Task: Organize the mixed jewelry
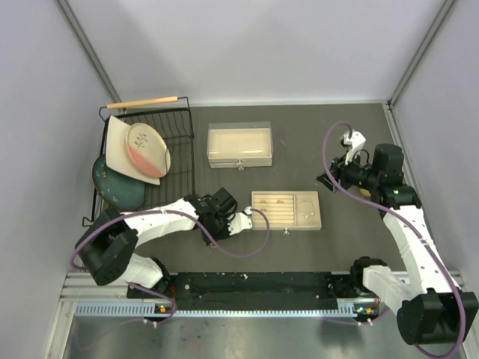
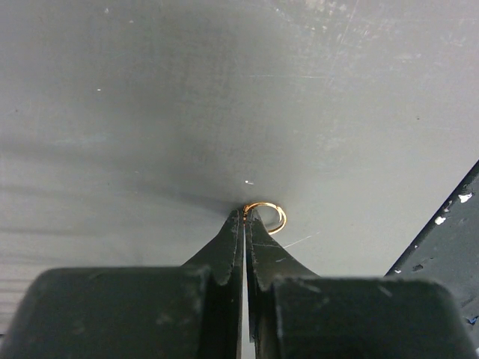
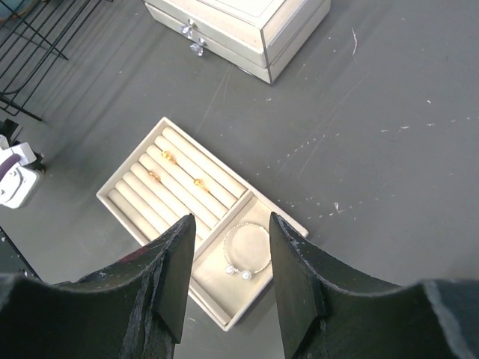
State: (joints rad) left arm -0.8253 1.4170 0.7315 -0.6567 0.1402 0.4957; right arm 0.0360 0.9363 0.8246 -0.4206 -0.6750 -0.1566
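My left gripper [image 2: 246,213] is shut on a thin gold ring [image 2: 281,218], pinching its edge right at the grey table surface; in the top view it [image 1: 244,221] sits just left of the beige slotted tray [image 1: 285,194]. My right gripper [image 3: 230,218] is open and empty, held high over the table, off the tray's back right corner. Three gold rings [image 3: 168,156] sit in the tray's slots. The silver wire bracelet [image 3: 245,274], with two pearl ends, lies in the tray's square compartment.
A cream jewellery box with a drawer [image 1: 239,145] stands behind the tray and shows in the right wrist view [image 3: 247,30]. A black dish rack [image 1: 183,149] with plates and a wooden stick [image 1: 146,102] are at the back left.
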